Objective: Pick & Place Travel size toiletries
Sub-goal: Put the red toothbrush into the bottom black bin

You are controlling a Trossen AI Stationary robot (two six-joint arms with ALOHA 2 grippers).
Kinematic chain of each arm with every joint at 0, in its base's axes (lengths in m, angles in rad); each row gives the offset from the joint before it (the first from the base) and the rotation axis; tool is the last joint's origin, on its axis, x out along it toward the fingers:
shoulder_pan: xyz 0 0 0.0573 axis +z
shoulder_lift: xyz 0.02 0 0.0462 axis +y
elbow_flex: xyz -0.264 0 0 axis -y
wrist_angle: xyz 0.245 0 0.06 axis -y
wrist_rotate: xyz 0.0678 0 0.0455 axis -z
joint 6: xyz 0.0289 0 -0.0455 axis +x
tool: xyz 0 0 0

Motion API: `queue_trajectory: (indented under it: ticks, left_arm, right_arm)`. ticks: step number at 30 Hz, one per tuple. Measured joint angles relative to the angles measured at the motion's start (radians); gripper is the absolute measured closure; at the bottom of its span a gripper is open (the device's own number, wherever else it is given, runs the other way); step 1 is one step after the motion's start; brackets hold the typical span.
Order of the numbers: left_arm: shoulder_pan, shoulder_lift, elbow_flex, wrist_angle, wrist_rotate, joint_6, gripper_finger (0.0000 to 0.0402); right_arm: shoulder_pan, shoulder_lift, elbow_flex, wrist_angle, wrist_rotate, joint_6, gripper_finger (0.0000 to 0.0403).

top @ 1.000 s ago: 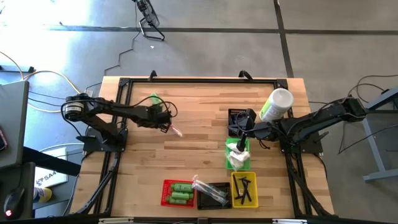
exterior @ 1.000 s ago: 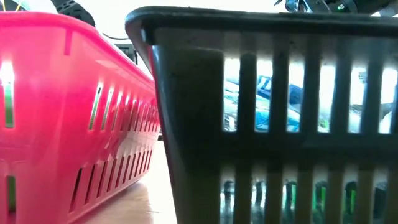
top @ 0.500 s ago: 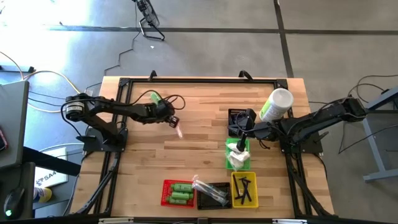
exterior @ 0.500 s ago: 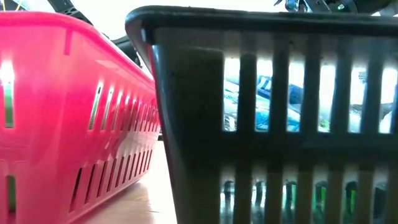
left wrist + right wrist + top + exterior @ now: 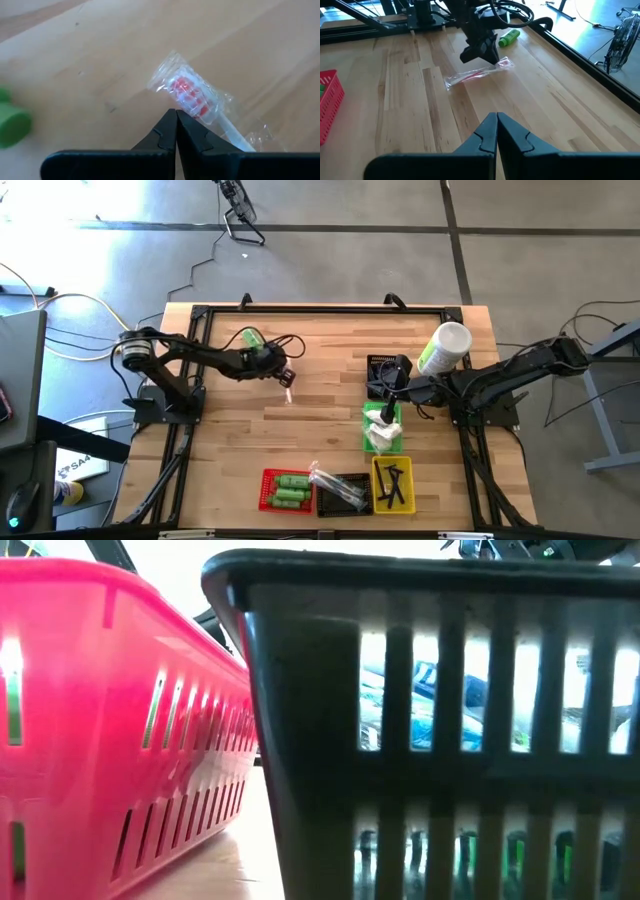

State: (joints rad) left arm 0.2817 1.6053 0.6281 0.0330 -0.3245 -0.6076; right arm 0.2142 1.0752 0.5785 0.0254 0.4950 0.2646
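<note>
Wooden planks fill the surface point(image 5: 330, 350) on my screens, with the clear-wrapped toothbrush point(image 5: 478, 74) lying flat near its middle, apart from the baskets. I've got the left gripper point(image 5: 176, 116) right above it, jaws pressed together, nothing pinched. Brush long axis runs diagonally: red bristle head toward the green bottle point(image 5: 509, 36), handle toward the red basket point(image 5: 329, 102). My worry: the wrapper is slick and crinkly, so jaws coming down shut would just shove or spin it; opened across the wrong axis, they'd catch only film. Right gripper point(image 5: 496, 117) waits over the black basket behind the green one, jaws shut too.
</note>
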Motion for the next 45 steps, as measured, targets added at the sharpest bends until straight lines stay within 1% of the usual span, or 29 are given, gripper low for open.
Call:
queue_trajectory:
  ticks: [4, 9, 20, 23, 27, 34, 37, 39, 45]
  left_arm:
    - [0.001, 0.004, -0.001, 0.069, 0.014, 0.031, 0.0396]
    - [-0.001, 0.007, -0.002, 0.153, 0.144, 0.086, 0.0396]
    - [-0.001, 0.007, -0.002, 0.163, 0.266, 0.098, 0.0396]
    - [-0.001, 0.006, -0.002, 0.17, 0.262, 0.104, 0.0396]
    - [-0.001, -0.002, -0.002, 0.177, 0.213, 0.106, 0.0396]
    - [-0.015, -0.078, 0.0, 0.174, 0.222, 0.106, 0.0396]
    - [-0.045, -0.123, 0.0, 0.159, 0.22, 0.106, 0.0396]
    - [-0.071, -0.152, 0.0, 0.121, 0.201, 0.099, 0.0396]
    - [-0.174, -0.19, 0.0, -0.001, 0.125, -0.008, 0.0396]
  right_arm:
    - [0.0, 0.0, 0.0, 0.0, 0.0, 0.0, 0.0401]
    - [0.0, 0.0, 0.0, 0.0, 0.0, 0.0, 0.0401]
    - [0.0, 0.0, 0.0, 0.0, 0.0, 0.0, 0.0401]
    - [0.0, 0.0, 0.0, -0.001, 0.0, 0.0, 0.0401]
    - [0.0, 0.0, 0.0, -0.001, 0.0, 0.0, 0.0401]
    - [0.0, 0.0, 0.0, -0.017, 0.0, 0.0, 0.0401]
    - [0.0, 0.0, 0.0, -0.018, 0.0, 0.0, 0.0401]
    - [0.0, 0.0, 0.0, -0.018, 0.0, 0.0, 0.0401]
    - [0.0, 0.0, 0.0, -0.016, 0.0, -0.006, 0.0401]
